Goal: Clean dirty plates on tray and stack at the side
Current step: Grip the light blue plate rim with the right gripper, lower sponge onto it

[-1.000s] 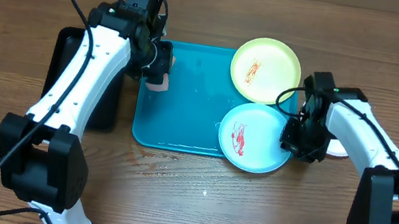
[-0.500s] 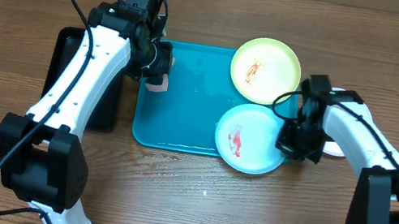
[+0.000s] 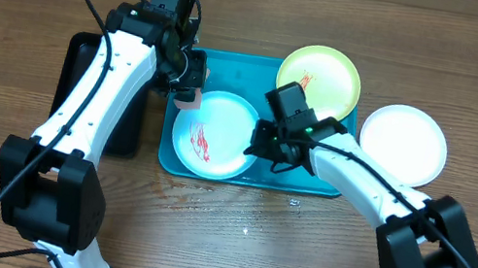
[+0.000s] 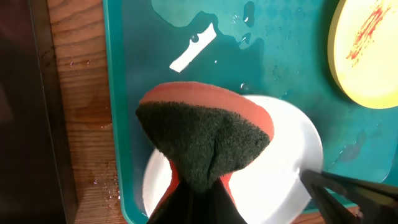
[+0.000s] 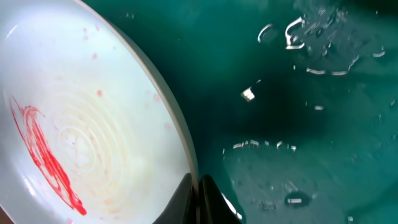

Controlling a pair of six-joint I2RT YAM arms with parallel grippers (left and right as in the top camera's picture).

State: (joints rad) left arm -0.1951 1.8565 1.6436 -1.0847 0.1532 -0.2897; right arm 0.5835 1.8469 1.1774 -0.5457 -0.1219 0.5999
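Note:
The mint-green plate (image 3: 212, 134), with a red smear, lies on the left part of the teal tray (image 3: 240, 73). My right gripper (image 3: 262, 143) is shut on its right rim, as the right wrist view shows (image 5: 196, 194) with the plate (image 5: 81, 124). My left gripper (image 3: 188, 96) is shut on a green and orange sponge (image 4: 205, 134) held well above the plate's far left edge (image 4: 283, 168). The yellow-green plate (image 3: 319, 81), with an orange smear, sits at the tray's far right. The white plate (image 3: 403, 143) lies on the table right of the tray, with no smear showing.
A black tray (image 3: 84, 62) lies left of the teal tray. The teal tray floor is wet with droplets (image 5: 298, 124). Small drops lie on the wood (image 3: 247, 226) in front of the tray.
My right gripper has dragged the mint-green plate from the tray's right end to its left end, under the sponge. The white plate is now uncovered. The left arm has not moved.

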